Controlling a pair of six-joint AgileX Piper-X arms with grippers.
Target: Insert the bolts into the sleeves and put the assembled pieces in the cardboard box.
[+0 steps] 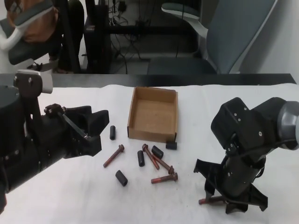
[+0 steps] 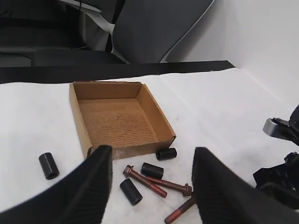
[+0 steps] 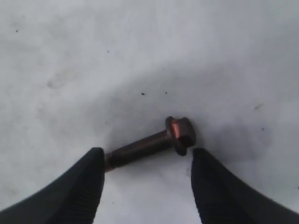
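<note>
I have the right tool (image 3: 145, 153) down at the table (image 1: 140, 205), fingers apart and straddling one bolt (image 3: 148, 142) that lies flat. The shank end is touching or just beside one finger; I can't tell which. Nothing clamped. I see the left tool (image 2: 152, 154) hovering over the table's left side, fingers apart, holding nothing. The cardboard box (image 1: 152, 133) sits mid-table. Just in front or left of it: four loose bolts (image 1: 113, 156) and five sleeves (image 1: 121, 178), none joined.

Bare bench (image 1: 233, 93) right of cardboard box (image 1: 130, 112); 5 sleeves (image 1: 140, 158), 4 bolts (image 1: 114, 156) close before or left of it.
</note>
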